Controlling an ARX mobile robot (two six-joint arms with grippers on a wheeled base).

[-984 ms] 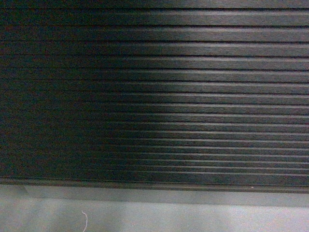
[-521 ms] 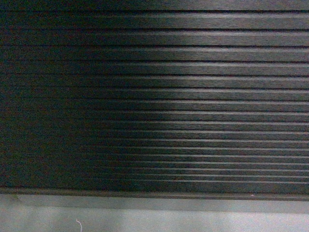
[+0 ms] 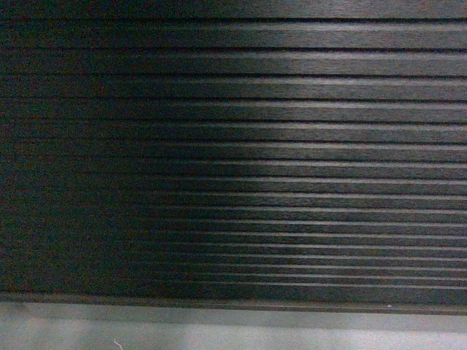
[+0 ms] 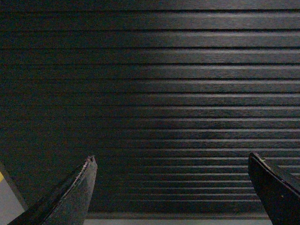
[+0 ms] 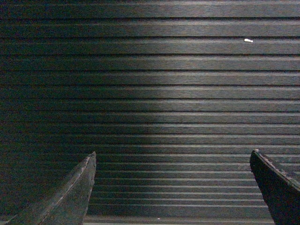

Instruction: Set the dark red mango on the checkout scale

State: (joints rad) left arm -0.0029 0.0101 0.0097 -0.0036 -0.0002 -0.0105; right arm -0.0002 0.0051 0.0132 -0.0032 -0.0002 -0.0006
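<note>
Checkout counter [image 3: 241, 146]: ribbed dark front fills every view, grey plinth [image 3: 233, 321] below. Left gripper [image 4: 171, 164] and right gripper [image 5: 172, 161]: fingers spread wide, empty, levelled at slats. Mango, scale: unseen. No legible writing.

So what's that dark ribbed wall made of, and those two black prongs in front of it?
The checkout front looks like dark wood-grain laminate or brushed composite: fine horizontal streaks and a soft sheen along each slat. Real wood can't be ruled out. The left hand has fingers that look like matte black plastic or rubber, scuffed pale at the edges.
</note>
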